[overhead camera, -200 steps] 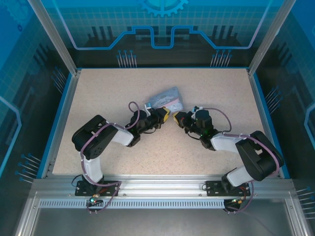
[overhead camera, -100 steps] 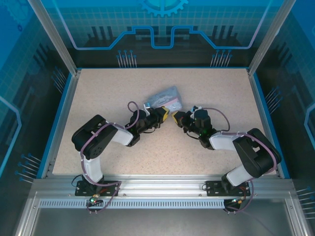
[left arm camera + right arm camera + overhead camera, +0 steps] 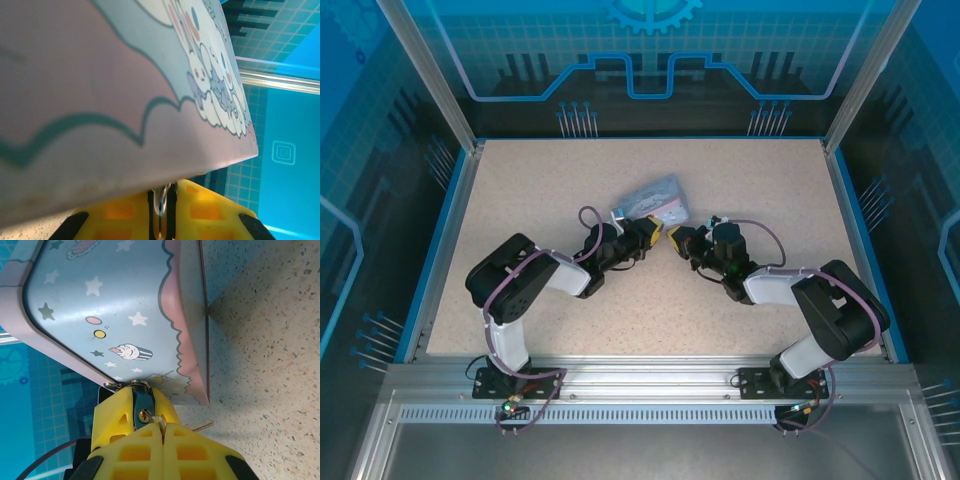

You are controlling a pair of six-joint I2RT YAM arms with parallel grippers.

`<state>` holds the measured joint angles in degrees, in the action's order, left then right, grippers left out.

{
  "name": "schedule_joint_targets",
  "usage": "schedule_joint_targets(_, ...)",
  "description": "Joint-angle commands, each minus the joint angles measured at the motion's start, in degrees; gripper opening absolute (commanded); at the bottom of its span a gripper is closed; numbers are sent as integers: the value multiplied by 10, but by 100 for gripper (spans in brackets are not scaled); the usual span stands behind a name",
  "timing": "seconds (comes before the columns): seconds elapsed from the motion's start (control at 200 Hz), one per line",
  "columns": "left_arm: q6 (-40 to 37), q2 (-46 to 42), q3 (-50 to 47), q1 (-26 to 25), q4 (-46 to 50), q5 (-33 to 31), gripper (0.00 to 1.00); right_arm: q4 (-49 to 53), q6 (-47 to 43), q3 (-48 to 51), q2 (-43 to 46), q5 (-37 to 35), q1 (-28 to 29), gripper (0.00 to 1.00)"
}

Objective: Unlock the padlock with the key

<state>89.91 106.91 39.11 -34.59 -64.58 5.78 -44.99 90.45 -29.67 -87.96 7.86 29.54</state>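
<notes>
So you've got both arms reaching into the middle of the table (image 3: pixel 520 200), nose to nose just in front of the pastel tin (image 3: pixel 115 315). Your left gripper (image 3: pixel 654 235) is pinching the padlock (image 3: pixel 142 405). On the right wrist cam the little dark body sits sandwiched between its two yellow fingers (image 3: pixel 112 415), tucked right up against the tin's lower corner, with the top of the lock touching the tin's edge. Those jaws are nearly together, just the lock's thickness apart.

Your right gripper (image 3: pixel 677 239) has its jaws pressed flat together, with the key (image 3: pixel 158 419) nipped at the very tips. The silver bit pokes out toward the brass keyhole on the lock's face and sits just beside it, maybe touching. You can't tell from here whether it's actually gone in.

On the left wrist cam the tin's cartoon side looms overhead, and there's a sliver of metal in the narrow slot between those same yellow fingers.
</notes>
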Motion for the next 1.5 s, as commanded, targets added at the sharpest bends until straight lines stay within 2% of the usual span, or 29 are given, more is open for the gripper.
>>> schedule_joint_targets(0.0,-6,4,16,-13,-40,34,0,-12,-2,2,11,10,15,0)
schedule_joint_targets(0.155,-6,3,18,-13,-36,40,0,-39,0,-9,-17,24,8,0)
schedule_joint_targets(0.455,-19,-7,7,-13,-21,46,0,-77,17,-38,-49,99,-31,0)
schedule_joint_targets(0.62,-19,-5,3,-13,-21,46,0,13,-37,-81,-35,145,-40,0)
schedule_joint_targets(0.735,-20,-6,4,-13,-22,45,0,31,-49,-87,-32,142,-33,0)
schedule_joint_targets(1.011,-16,-6,8,-13,-30,43,0,-45,0,-47,-70,114,-23,0)
schedule_joint_targets(1.141,-17,-10,9,-13,-23,47,0,-47,-7,-49,-87,114,-30,0)
schedule_joint_targets(1.251,-21,-11,4,-13,-20,47,0,-21,-27,-78,-96,124,-33,0)
schedule_joint_targets(1.391,-29,-3,5,-13,-2,62,0,71,-82,-139,-108,149,-27,0)
schedule_joint_targets(1.496,-46,7,8,-13,12,78,0,49,-68,-143,-127,167,-33,0)
